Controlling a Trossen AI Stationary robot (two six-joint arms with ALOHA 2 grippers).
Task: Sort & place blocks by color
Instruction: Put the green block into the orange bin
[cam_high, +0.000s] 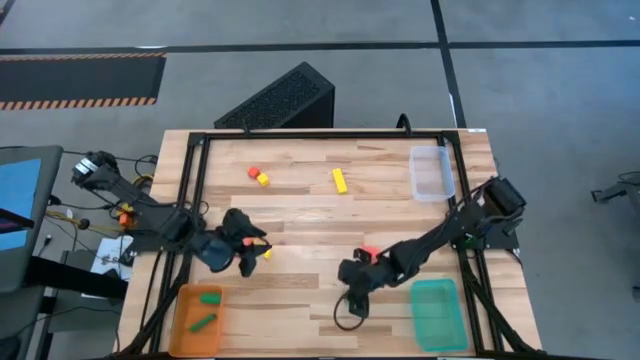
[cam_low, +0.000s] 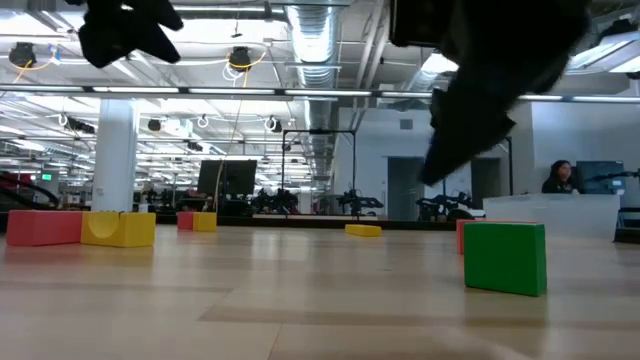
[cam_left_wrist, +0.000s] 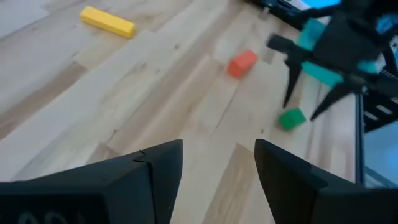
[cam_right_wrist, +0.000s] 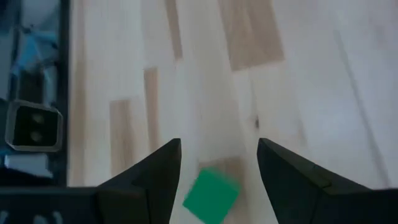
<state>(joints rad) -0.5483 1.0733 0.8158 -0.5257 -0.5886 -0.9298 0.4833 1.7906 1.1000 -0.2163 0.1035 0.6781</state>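
In the right wrist view the green block (cam_right_wrist: 211, 195) is blurred, its lower corner cut off.

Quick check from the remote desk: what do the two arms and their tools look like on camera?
Both arms are dark, slim, jointed links. The left arm has orange accents and loose cabling near its base. The right arm ends in a dark tool with a thin black cable loop beside it. The left tool has two matte black, wedge-shaped fingers. No markings are readable.

An orange tray (cam_high: 181, 330) sits just behind the left gripper. A teal tray (cam_high: 436, 313) lies beside the right gripper, a clear tray (cam_high: 432, 172) well ahead of it.
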